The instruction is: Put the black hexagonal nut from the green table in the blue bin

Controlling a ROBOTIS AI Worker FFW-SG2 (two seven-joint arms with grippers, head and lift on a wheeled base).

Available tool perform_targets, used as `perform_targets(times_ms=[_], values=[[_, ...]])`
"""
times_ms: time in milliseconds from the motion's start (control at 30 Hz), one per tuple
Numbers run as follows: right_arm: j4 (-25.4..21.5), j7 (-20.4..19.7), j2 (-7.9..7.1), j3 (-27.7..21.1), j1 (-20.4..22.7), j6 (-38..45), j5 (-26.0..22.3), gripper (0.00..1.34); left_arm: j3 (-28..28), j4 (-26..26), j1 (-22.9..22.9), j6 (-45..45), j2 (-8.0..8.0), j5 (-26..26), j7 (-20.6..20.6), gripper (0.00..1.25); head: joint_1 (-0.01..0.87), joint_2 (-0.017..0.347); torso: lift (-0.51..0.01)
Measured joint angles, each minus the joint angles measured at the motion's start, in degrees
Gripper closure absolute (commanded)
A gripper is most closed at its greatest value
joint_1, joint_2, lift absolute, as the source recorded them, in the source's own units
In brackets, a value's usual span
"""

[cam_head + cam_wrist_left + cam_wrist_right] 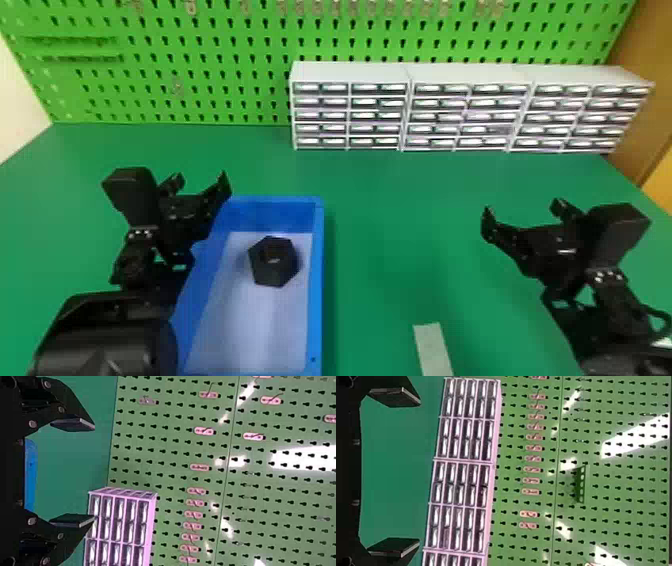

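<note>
Inside blue bin (pixel 317 280): nut (pixel 273 267) (head view) | wrist views: pegboard (pixel 170 455) | left, right jaws apart

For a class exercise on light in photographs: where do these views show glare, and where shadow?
Head view: a pale sheen on the floor of the blue bin, a darker, shadow-like band on the green table beside its right wall; left wrist view: white glare patches on the pegboard; right wrist view: similar patches there.
</note>
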Motion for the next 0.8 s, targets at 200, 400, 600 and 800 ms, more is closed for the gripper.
perform_targets(times_ms=[200, 400, 600, 800], values=[[0.0, 0.0, 0.0, 0.0, 0.0, -0.1, 0.0, 0.07, 0.0, 0.1, 0.0, 0.0, 0.0, 0.0, 0.0, 0.44, 0.686, 0.051, -0.097], [0.0, 0.0, 0.0, 0.0, 0.0, -0.1, 0.1, 0.07, -0.2, 0.2, -0.1, 0.0, 0.0, 0.0, 0.0, 0.44, 0.686, 0.051, -0.097], [0.0, 0.0, -0.01, 0.0, 0.0, -0.1, 0.1, 0.07, -0.2, 0.2, -0.1, 0.0, 0.0, 0.0, 0.0, 0.44, 0.686, 0.051, -0.097], [0.0, 0.0, -0.08, 0.0, 0.0, -0.1, 0.0, 0.07, -0.2, 0.2, -0.1, 0.0, 0.0, 0.1, 0.0, 0.44, 0.686, 0.051, -0.097]])
